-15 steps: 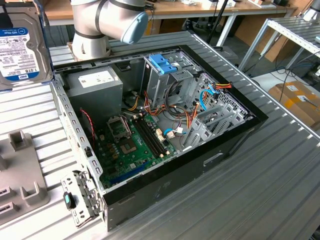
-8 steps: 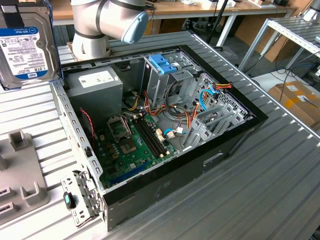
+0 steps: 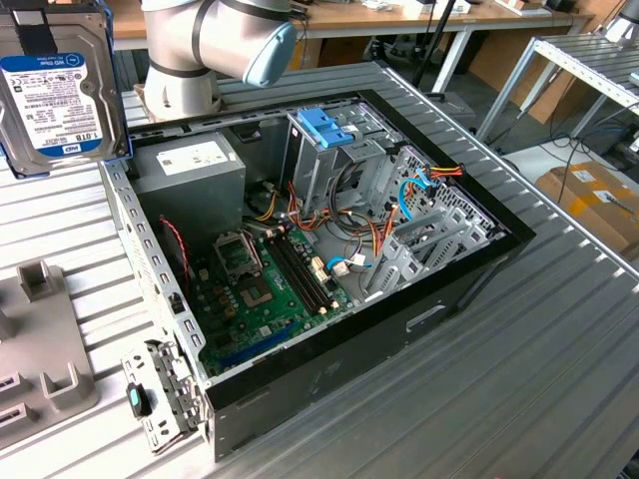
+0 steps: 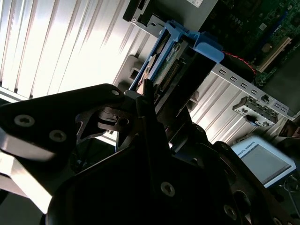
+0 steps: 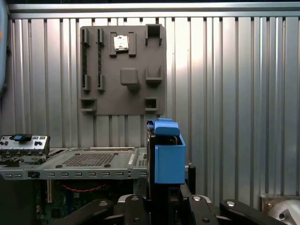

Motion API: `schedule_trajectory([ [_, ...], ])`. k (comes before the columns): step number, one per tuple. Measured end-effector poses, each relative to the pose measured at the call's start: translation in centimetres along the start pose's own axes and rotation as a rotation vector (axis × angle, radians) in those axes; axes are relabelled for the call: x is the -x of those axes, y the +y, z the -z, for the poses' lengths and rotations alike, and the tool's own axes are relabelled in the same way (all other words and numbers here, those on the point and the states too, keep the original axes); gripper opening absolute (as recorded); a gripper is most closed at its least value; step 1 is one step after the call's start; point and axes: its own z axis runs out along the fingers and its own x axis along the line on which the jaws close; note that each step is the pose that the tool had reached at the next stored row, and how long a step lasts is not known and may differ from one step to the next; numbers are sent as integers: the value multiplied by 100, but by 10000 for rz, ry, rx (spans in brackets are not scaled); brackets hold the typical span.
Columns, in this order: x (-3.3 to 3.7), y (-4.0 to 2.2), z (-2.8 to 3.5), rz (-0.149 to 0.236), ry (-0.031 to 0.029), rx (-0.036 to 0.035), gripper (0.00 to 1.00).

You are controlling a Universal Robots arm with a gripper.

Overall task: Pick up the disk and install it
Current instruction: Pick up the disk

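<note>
Your fingers (image 4: 147,110) are clamped on the disk (image 3: 60,90), which hangs above the surface (image 3: 559,329) at the exterior view's left, beside the open computer case (image 3: 399,329). Hold it square by its 2 blue rails (image 5: 168,161); any tilt risks a jam.
</note>
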Motion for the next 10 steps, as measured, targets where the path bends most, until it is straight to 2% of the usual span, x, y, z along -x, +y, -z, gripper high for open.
schedule_trajectory([
  [10, 0, -18, 0, 0, 0, -1, 35],
])
